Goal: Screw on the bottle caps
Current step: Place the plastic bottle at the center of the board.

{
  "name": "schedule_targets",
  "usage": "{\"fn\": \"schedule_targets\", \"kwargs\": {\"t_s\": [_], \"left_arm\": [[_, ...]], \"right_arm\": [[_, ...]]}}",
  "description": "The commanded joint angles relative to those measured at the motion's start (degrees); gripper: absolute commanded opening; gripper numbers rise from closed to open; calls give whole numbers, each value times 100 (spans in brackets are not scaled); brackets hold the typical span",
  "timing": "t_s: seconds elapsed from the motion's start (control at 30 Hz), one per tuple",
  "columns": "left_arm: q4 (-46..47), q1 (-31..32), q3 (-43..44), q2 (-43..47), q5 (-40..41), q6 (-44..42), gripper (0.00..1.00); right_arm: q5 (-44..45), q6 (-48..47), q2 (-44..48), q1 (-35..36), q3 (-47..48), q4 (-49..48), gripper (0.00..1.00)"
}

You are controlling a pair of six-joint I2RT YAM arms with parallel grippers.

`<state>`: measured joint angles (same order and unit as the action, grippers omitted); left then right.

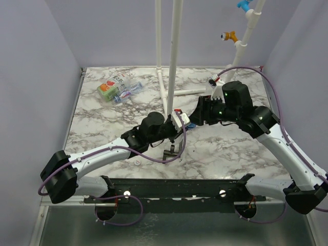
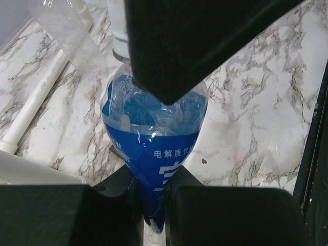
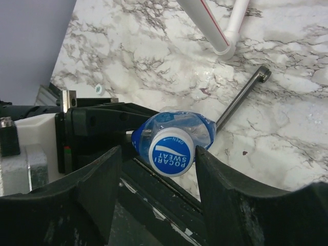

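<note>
Pinching a blue-labelled bottle (image 2: 154,128): left hand (image 2: 154,197), fingers pressed together on the label end, with the thin plastic squashed flat between them. The bottle is carried above the tabletop (image 1: 230,148), near its middle, tilted steeply with its mouth turned up toward the other arm.

Cap (image 3: 171,151): round, blue and white, printed lettering on its face. It sits on the mouth of the held bottle; how far it is threaded on cannot be told.

Right hand (image 3: 159,156): spread, one finger to each side of the cap. The finger (image 3: 110,169) on the left of the wrist view stands apart from the cap. The other lies just beside it, contact not clear.

Further bottles: one with a green and orange label (image 1: 107,90) and one with a blue label (image 1: 127,92), lying together at the far left of the tabletop, well apart from both hands.

Loose cap (image 1: 138,162): small, pale, on the tabletop just beside the left arm.

Black T-shaped tool (image 3: 241,100): lying flat on the tabletop below the held bottle.

White pipes (image 1: 173,56): upright, rising behind the two hands.
</note>
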<state>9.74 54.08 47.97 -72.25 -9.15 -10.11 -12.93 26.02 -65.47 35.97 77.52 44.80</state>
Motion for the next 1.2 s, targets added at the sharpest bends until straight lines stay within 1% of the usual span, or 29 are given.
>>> {"fn": "schedule_targets", "kwargs": {"t_s": [0.0,0.07,0.1,0.2,0.27,0.33,0.37,0.4,0.43,0.5,0.53,0.73,0.8,0.87,0.93,1.07,1.13,1.17], "left_arm": [[215,-12,-69,77,-226,17,0],[225,-12,-93,96,-210,31,0],[226,-12,-102,99,-219,27,0],[250,-20,-121,97,-191,66,0],[249,-16,-110,74,-120,124,0],[248,-19,-102,57,-94,184,0],[249,-25,-103,62,-52,247,12],[276,-28,-102,62,-3,339,29],[277,-30,-91,77,16,389,49],[281,-29,-76,114,42,482,77],[274,-30,-77,142,51,500,98],[76,-114,37,427,414,573,99],[-86,-205,159,473,483,645,99],[-269,-318,310,485,553,735,99],[-416,-429,443,497,545,857,99],[-517,-597,547,566,361,982,99],[-532,-655,556,606,311,1160,99],[-555,-689,556,623,291,1181,99]], "right_arm": [[505,14,-121,128,202,213,59],[566,11,-148,139,218,216,56],[601,25,-163,147,224,214,52],[590,26,-207,164,220,176,44],[625,39,-215,169,211,164,30],[760,67,-196,172,211,168,11],[850,73,-182,175,228,173,5],[925,64,-181,174,245,193,1],[1046,69,-182,173,293,232,1],[1260,50,-170,173,337,329,1],[1499,15,-171,174,372,403,1],[2926,-64,-318,95,787,1291,1],[3307,-72,-351,-39,874,1549,1],[3493,-119,-369,-306,887,1712,1],[3495,-226,-348,-729,850,1772,0],[2994,-717,-298,-2289,616,1525,0],[2882,-815,-443,-2908,587,1360,1],[2842,-837,-586,-3102,596,1229,1]]}}
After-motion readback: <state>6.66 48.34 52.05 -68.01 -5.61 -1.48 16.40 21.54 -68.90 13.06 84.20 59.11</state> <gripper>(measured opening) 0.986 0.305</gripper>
